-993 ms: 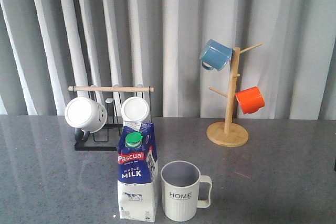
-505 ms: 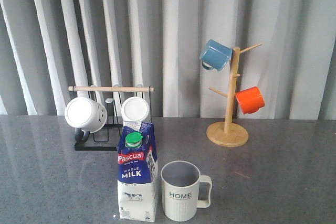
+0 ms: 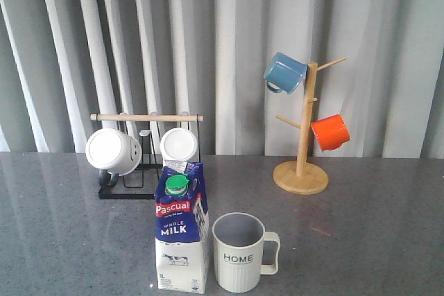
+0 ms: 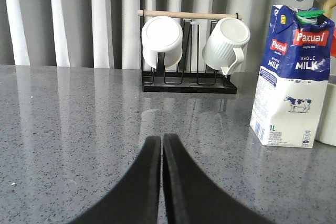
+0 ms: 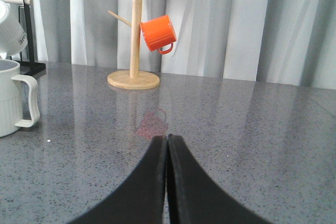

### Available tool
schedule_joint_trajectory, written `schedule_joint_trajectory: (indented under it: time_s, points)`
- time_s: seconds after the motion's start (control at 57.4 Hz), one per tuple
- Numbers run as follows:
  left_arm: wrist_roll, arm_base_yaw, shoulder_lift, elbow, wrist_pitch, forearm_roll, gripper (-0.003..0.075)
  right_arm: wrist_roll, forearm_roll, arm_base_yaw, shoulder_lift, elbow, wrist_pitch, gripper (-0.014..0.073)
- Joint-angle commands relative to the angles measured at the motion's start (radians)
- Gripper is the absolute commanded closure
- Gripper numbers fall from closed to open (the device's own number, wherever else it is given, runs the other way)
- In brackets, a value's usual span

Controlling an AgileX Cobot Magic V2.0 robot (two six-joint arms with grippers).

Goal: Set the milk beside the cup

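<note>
The milk, a blue and white gable-top carton with a green cap, stands upright on the table at the front. The cup, a ribbed pale mug marked "HOME", stands just right of the carton, handle to the right. The carton also shows in the left wrist view. Part of the cup shows in the right wrist view. My left gripper is shut and empty, over bare table, apart from the carton. My right gripper is shut and empty, apart from the cup. Neither gripper shows in the front view.
A black rack with a wooden bar holds two white mugs behind the carton. A wooden mug tree at the back right holds a blue mug and an orange mug. Grey curtains hang behind.
</note>
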Motion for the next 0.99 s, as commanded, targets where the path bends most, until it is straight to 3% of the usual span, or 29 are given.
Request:
schedule_joint_trajectory:
  time_s: [0.0, 0.976]
  points:
    - [-0.011, -0.006, -0.012, -0.021, -0.072, -0.003, 0.0727, -0.015, 0.037, -0.007, -0.045, 0.013, -0.011, 0.0602]
    - [-0.011, -0.006, -0.011, -0.021, -0.072, -0.003, 0.0727, -0.061, 0.040, -0.007, -0.044, 0.014, -0.002, 0.0602]
